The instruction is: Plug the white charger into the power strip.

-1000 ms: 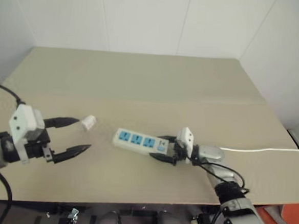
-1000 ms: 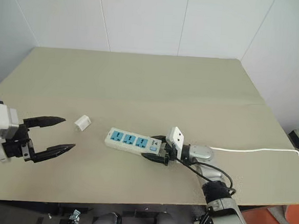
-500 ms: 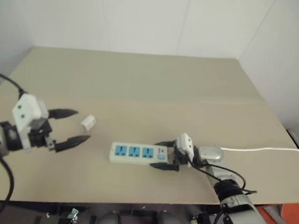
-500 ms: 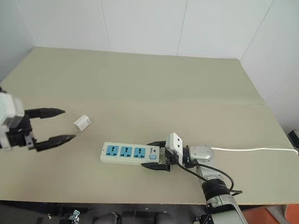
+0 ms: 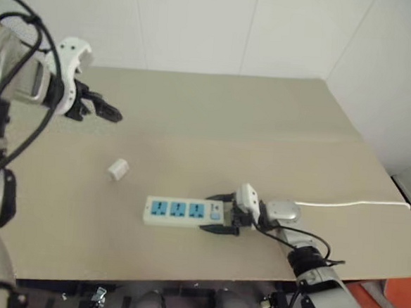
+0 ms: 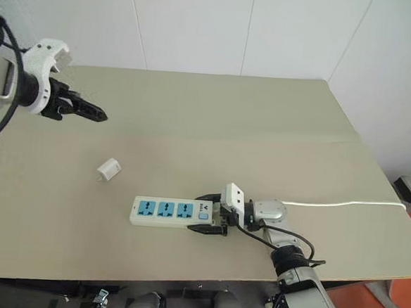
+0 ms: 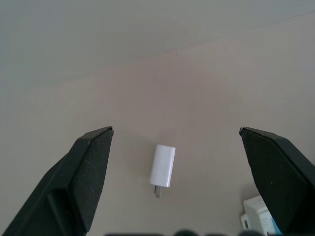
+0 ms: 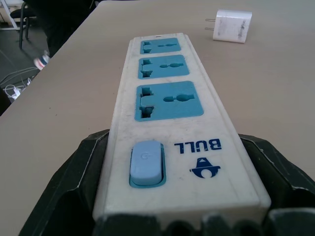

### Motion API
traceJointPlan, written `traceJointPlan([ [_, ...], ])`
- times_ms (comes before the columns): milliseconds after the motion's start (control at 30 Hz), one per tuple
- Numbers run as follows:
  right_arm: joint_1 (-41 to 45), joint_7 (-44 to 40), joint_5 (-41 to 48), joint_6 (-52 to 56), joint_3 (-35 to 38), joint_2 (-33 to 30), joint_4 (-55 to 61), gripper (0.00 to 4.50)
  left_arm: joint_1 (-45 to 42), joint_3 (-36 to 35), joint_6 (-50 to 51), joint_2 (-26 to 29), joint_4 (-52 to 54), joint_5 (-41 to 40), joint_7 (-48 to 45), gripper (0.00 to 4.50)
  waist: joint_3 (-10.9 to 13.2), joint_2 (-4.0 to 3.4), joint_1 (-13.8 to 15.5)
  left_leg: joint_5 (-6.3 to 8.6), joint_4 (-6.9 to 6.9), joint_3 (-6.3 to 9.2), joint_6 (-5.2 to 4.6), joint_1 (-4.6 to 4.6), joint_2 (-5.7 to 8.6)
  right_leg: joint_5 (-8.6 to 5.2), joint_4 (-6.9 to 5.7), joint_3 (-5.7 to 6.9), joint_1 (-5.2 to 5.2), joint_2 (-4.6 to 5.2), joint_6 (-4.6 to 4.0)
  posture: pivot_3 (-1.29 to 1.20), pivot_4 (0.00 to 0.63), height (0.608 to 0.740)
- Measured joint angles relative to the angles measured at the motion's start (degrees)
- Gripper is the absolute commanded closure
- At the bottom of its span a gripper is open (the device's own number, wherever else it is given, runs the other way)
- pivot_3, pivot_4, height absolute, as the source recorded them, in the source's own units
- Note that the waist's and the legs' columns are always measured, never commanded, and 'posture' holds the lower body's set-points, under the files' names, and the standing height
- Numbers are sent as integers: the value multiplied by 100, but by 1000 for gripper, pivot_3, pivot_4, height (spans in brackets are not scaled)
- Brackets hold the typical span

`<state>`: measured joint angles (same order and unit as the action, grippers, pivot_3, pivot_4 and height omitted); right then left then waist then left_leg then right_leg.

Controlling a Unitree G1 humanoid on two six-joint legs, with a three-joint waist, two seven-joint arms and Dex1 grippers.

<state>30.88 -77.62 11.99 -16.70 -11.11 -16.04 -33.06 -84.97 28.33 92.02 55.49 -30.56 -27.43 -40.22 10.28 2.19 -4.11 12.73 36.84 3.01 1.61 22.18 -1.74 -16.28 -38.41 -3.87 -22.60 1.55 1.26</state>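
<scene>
The strip [image 5: 184, 211] is seen lying flat on the table [image 5: 263, 130], near the front edge, its length running across the view. Three blue sockets are set in a row along its top, and a pale blue switch [image 8: 145, 162] sits at the end nearest the right gripper [image 5: 220, 213]. Beside the switch the word "BULL" is printed in dark blue capitals, with a small bull's-head logo next to it; a faint mark can be made out on the switch itself but cannot be read. No other writing can be read.

The switch end of the strip is clamped between the two black fingers [image 8: 81, 182] of the right gripper, one finger against each long side. A thin white cord [image 5: 350, 203] is seen running from behind that gripper toward the table's right edge.

The charger [image 5: 118, 168] is found lying on its side on the bare table, to the left of the strip and a little farther back, apart from it and touched by nothing. In the right wrist view its two metal prongs are seen; no label on it can be read.

The left gripper [image 5: 104, 109] is held raised above the table's back left part, well apart from the charger, with its fingers [image 7: 91, 167] spread wide and nothing between them.
</scene>
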Motion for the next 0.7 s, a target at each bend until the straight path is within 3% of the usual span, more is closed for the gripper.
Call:
traceJointPlan([
  [200, -140, 176, -14, 20, 1, -3, 219, 1030, -453, 1887, -580, -688, -1090, 606, -1302, 0, 1, 1, 17, -6, 2, -5, 11, 17, 0, -2, -24, -4, -28, -2, -2, 0, 150, 740],
  [333, -277, 310, -14, 104, -11, 4, 460, 1030, -453, 2465, -1709, -1347, -2360, 1438, -2098, 0, 2, 2, 11, -11, 5, -7, 17, 43, 0, -3, -39, -7, -61, -5, -4, 0, 150, 740],
  [533, -474, 473, -9, 321, -12, -39, 810, 1030, -325, 2528, -3184, -1892, -3760, 2667, -2701, 0, 3, 4, 15, -12, 12, -2, 18, 62, 0, -5, -35, -7, -66, -5, -4, 0, 150, 740],
  [700, -547, 550, -3, 463, -12, -90, 986, 1030, -176, 2179, -3597, -2259, -4308, 3231, -2829, 0, 6, 8, 41, -12, 23, 2, 18, 73, 2, -5, -29, -7, -66, -4, -3, 0, 150, 740],
])
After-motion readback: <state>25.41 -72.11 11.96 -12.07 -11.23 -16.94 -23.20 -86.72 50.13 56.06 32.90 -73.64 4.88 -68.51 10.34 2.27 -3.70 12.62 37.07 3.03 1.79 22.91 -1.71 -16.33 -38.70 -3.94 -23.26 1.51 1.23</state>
